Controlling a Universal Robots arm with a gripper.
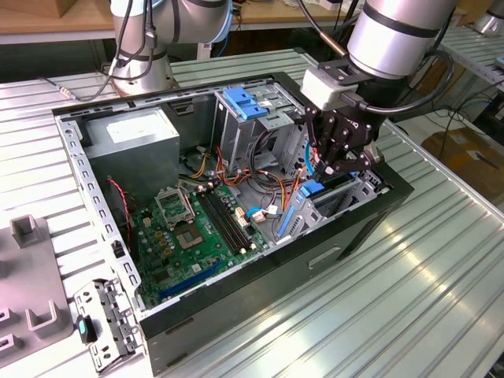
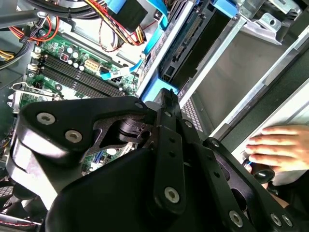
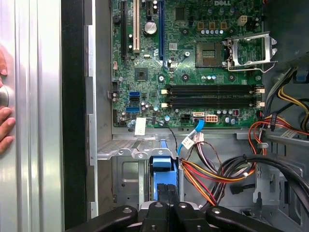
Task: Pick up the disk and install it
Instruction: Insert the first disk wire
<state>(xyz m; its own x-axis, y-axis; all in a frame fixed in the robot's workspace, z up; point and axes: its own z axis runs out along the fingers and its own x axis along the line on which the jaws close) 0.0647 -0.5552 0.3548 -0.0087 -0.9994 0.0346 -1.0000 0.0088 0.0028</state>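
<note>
The disk (image 1: pixel 313 190) stands on edge in the drive bay at the case's end on the exterior view's right, grey metal between bright blue rails. My gripper (image 1: pixel 324 169) hangs straight over it. The second wrist view has the disk (image 2: pixel 188 48) lying in the grey bay, with the gripper (image 2: pixel 166 94) shut and its tips at the disk's blue end. In the first wrist view the gripper (image 3: pixel 166 205) is shut in front of the blue carrier (image 3: pixel 162 166). I cannot tell whether the tips pinch the disk or only touch it.
The open computer case (image 1: pixel 87 181) holds a green motherboard (image 1: pixel 197 228), a power supply (image 1: pixel 130 134), a tall cage with a blue latch (image 1: pixel 244 102) and loose cables (image 3: pixel 217 169). A person's hand (image 2: pixel 277 147) rests outside the case wall. Loose brackets (image 1: pixel 110 323) lie on the table.
</note>
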